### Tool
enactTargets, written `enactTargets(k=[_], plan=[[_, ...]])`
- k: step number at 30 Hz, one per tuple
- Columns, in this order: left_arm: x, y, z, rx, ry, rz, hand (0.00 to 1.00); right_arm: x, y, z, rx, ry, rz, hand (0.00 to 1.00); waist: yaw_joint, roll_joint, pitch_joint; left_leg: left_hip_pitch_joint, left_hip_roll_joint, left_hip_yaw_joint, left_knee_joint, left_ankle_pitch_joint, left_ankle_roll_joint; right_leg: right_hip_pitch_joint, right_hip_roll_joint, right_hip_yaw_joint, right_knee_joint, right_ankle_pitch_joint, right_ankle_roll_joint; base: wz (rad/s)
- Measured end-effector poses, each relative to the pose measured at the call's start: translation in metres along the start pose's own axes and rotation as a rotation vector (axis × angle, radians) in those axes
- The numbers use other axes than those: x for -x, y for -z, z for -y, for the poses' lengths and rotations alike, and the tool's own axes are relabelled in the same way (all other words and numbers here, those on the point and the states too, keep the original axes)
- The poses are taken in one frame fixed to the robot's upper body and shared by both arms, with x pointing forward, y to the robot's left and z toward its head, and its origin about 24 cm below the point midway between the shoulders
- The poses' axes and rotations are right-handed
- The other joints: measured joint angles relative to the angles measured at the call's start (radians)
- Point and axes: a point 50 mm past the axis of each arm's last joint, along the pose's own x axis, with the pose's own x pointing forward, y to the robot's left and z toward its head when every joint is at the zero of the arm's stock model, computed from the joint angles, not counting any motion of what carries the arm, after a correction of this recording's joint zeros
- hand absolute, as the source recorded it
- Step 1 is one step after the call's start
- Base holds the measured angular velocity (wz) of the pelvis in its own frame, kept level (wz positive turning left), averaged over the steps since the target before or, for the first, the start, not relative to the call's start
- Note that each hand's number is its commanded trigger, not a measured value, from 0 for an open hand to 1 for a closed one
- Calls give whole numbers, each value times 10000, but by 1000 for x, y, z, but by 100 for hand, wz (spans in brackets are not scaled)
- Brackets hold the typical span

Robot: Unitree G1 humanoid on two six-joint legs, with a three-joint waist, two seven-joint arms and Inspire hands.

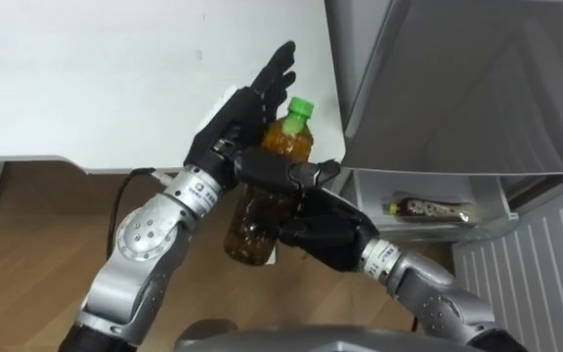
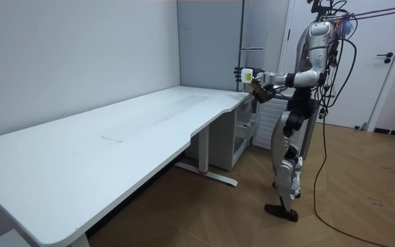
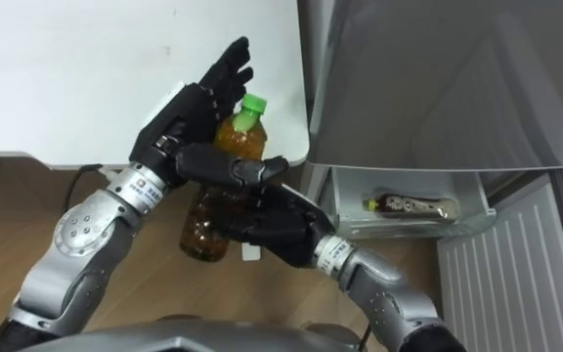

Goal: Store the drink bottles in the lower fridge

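A brown tea bottle (image 1: 283,140) with a green cap is held tilted in front of me, over the corner of the white desk (image 1: 86,78). My right hand (image 1: 316,227) comes up from the lower right, its fingers curled round the bottle's middle. My left hand (image 1: 250,100) rests flat against the bottle's far side with fingers straight. The lower fridge (image 1: 428,191) stands open to the right, and another drink bottle (image 1: 428,208) lies on its shelf. In the room view I stand at the desk's end by the fridge (image 2: 252,41), with both hands (image 2: 256,82) raised.
The fridge's closed upper door (image 1: 457,78) is at the upper right. The open lower door (image 1: 531,269) hangs at the right. Wooden floor (image 1: 37,254) lies below the desk. A dark cable (image 1: 123,196) hangs from my left wrist.
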Motion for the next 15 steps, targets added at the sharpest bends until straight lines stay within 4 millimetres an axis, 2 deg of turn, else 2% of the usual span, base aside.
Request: enactTargets(k=[11, 15], plan=[[-8, -12, 4, -34, 206, 704, 0, 0, 3, -1, 85, -161, -266, 100, 100, 10, -2, 85, 2, 3, -21, 4, -7, 101, -6, -86, 9, 0, 0, 0], [-9, -24, 5, -280, 158, 1223, 0, 2, 3, 1, 777, -123, -703, 100, 198, 91, 17, 227, 0, 50, -109, 10, -9, 189, -7, -49, 6, 0, 0, -3]])
